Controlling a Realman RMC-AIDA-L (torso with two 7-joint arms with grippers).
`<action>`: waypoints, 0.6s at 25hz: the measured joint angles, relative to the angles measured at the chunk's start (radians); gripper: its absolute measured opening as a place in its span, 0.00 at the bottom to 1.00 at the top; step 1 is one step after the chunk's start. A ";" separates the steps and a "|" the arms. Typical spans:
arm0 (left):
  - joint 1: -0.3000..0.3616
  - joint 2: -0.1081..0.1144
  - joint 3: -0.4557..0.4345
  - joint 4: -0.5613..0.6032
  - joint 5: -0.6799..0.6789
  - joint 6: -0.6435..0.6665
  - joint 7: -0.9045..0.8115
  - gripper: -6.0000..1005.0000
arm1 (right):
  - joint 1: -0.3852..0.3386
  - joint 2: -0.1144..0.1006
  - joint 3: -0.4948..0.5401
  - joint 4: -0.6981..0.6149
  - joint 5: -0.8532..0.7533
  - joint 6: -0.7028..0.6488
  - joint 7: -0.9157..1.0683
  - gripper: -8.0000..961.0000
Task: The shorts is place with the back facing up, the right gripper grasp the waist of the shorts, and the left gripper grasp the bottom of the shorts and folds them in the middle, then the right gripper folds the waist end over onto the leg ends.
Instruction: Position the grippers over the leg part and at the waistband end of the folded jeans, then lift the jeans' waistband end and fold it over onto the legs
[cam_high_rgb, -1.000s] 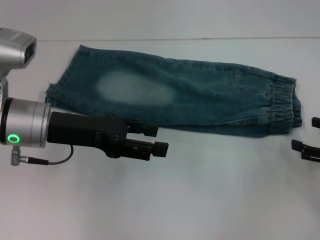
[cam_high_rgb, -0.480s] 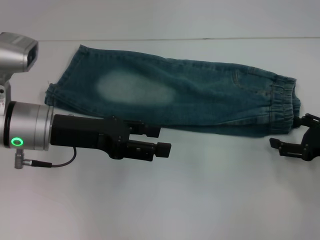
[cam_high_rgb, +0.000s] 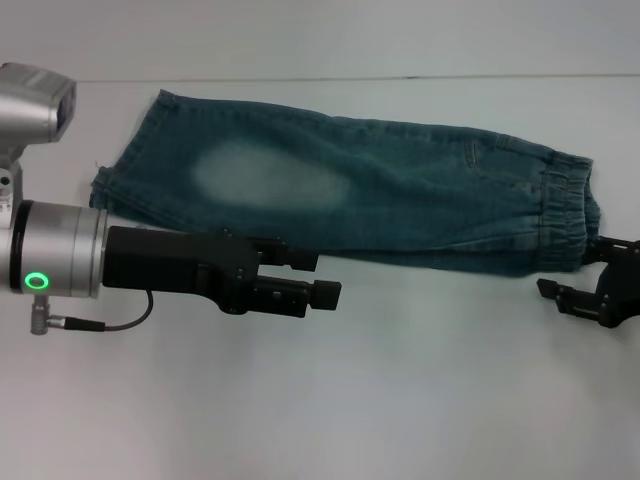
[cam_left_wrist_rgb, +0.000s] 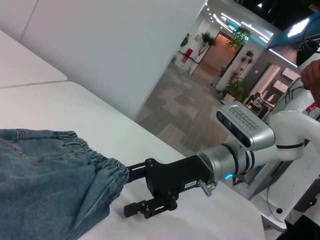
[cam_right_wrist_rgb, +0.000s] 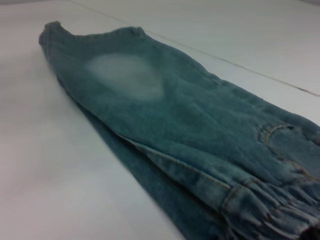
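Head view: your right gripper (cam_high_rgb: 578, 272), jaws spread and empty, sits just beside the ruched darker-blue elastic waist (cam_high_rgb: 568, 218) of the faded blue-green denim shorts (cam_high_rgb: 340, 190) on the white table (cam_high_rgb: 400, 400); it risks pinching only the top layer. Left wrist view: one finger touches the waist's edge. Right wrist view: the waist fills the near edge, while your left gripper (cam_high_rgb: 315, 280), spread too, hovers out of this view beside the near long edge, away from the flat hemmed bottom of the shorts (cam_high_rgb: 125, 150).

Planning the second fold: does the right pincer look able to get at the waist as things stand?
Probably yes. The right pincer is open right beside the waist, with one finger already touching its edge; the left pincer hovers far off.
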 joint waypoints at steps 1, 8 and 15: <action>0.000 0.000 0.000 0.000 0.000 -0.002 0.001 0.76 | -0.002 -0.003 -0.002 0.000 0.000 -0.001 -0.001 0.91; 0.000 -0.004 0.001 -0.001 0.000 -0.026 0.015 0.76 | -0.003 -0.007 -0.008 0.008 0.000 0.001 -0.015 0.66; 0.001 -0.008 0.000 -0.001 0.000 -0.036 0.018 0.76 | 0.005 0.003 -0.015 0.009 0.000 0.007 -0.037 0.19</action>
